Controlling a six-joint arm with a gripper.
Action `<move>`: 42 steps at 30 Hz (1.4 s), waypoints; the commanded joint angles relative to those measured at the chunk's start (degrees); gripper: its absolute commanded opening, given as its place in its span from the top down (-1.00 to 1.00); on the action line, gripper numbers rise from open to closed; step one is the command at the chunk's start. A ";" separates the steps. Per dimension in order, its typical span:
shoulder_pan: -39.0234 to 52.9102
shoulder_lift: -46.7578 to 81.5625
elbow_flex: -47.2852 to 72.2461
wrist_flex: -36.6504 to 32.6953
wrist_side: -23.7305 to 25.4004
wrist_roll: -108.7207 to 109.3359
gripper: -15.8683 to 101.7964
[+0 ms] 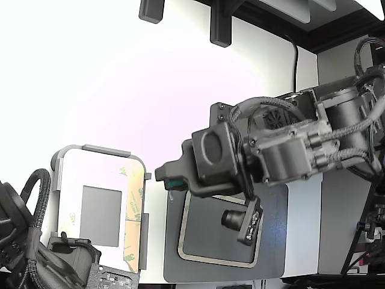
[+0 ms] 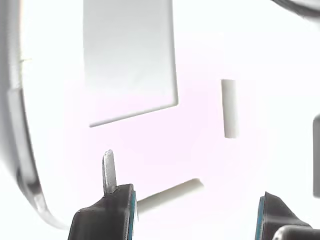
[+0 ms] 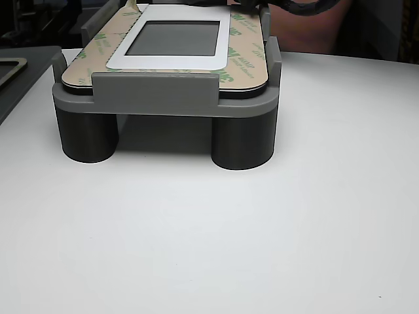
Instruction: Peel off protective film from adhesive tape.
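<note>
A dark grey panel (image 1: 219,232) lies flat at the lower middle of the exterior view. A narrow tan rounded-rectangle ring frames it; a corner also shows in the other view (image 3: 13,63). The adhesive tape under the protective film does not show. My gripper (image 1: 164,176) points toward the exterior view's left, above the panel's far-left corner and beside the white plate (image 1: 78,174). In the wrist view my gripper (image 2: 195,220) is open with nothing between its dark fingers (image 2: 107,215); a thin grey tip sticks up from one.
The white plate with a grey window sits on a grey legged fixture (image 3: 157,91) and carries straight tan green-printed strips (image 3: 245,59) of protective film. A second arm's cables and body (image 1: 36,253) fill the exterior view's lower left. Dark mounts hang overhead (image 1: 219,24).
</note>
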 commanded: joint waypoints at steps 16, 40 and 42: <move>-38.06 39.11 26.54 -5.36 -15.47 59.24 -0.97; -37.53 39.20 28.65 -5.54 -12.66 60.21 -0.97; -37.53 39.20 28.65 -5.54 -12.66 60.21 -0.97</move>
